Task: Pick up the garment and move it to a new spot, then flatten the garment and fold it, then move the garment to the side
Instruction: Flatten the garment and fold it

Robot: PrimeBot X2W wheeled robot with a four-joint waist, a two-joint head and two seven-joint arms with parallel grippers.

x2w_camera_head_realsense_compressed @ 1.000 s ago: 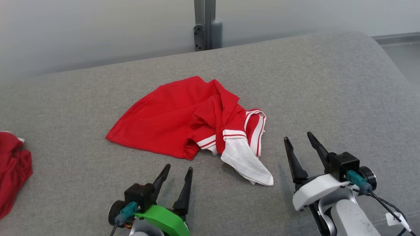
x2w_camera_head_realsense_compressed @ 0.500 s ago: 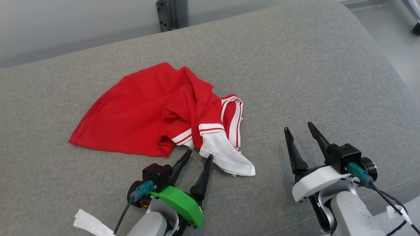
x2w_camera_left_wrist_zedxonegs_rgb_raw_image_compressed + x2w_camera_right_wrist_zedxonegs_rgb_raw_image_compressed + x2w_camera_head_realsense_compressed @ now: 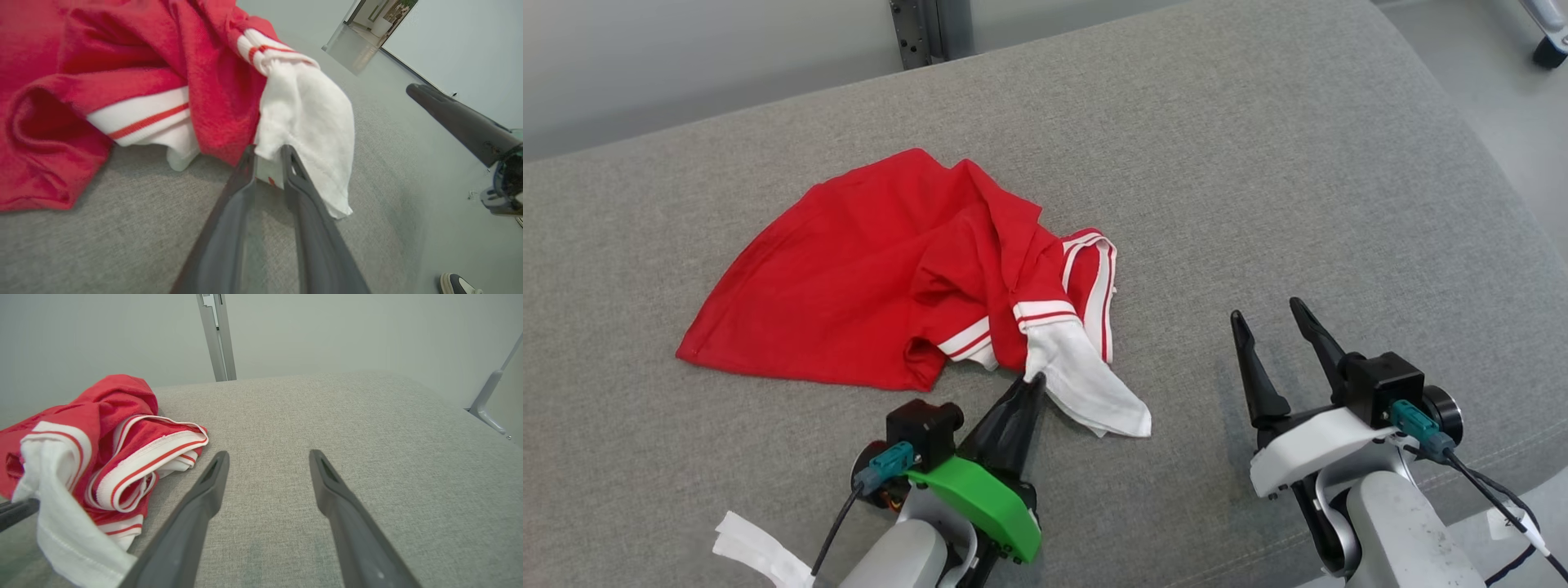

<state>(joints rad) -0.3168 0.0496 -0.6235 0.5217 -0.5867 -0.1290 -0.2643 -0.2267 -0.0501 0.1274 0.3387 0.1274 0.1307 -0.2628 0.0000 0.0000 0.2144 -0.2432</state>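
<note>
- Left gripper [image 3: 1035, 379] pinches the white flap of the garment [image 3: 849, 278]
- Garment lies crumpled at the middle of the cushion [image 3: 1258, 163], not yet lifted
- Right gripper [image 3: 1266, 310] hovers spread and empty over the cushion's near edge
- Judged barely begun: lifting, moving, flattening, folding and setting aside are all left

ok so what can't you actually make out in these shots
Head view: red garment with white striped trim, bunched; its own folds hide its full shape.
Head view: white paper-like strip, cut off by the bottom edge.
Left wrist view: dark-and-white shoe, cut off by the bottom edge.
</note>
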